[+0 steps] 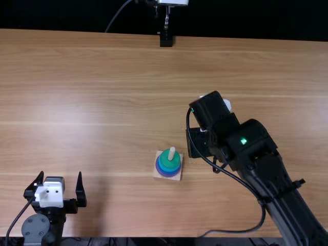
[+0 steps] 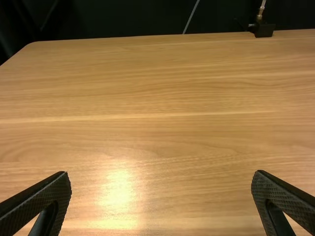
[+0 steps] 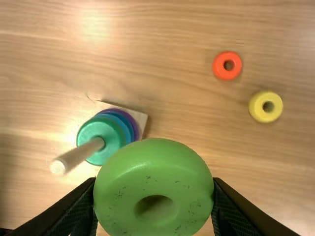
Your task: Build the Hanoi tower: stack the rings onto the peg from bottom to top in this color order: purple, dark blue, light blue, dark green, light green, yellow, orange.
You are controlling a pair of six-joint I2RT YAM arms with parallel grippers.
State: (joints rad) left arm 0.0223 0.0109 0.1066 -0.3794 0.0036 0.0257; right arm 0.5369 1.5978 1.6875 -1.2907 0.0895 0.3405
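Order governs this layout. On the pale square wooden base, around the upright wooden peg, we see a purple ring lowest, blue rings above it, apparently in two shades, and a dark green ring on top. So light green is, we judge, the next layer. The right gripper has its jaws closed on the thick light green ring, clasped across its outer sides with the central hole uncovered; that hold should let the peg pass through. The small orange ring and small yellow ring lie on the light brown wooden desk, apart from each other and from the base, waiting because both belong higher up.

The left gripper, near the desk's near edge with jaws spread wide and holding nothing, stands well apart from the stack, so we expect no crossing of arms. The base sits in from the near edge and farther from the far one, with the right gripper's body just to its right in the top view. We judge a short sideways shift would suffice, but we should carry the ring high: a low crossing could knock the peg or nudge the base.
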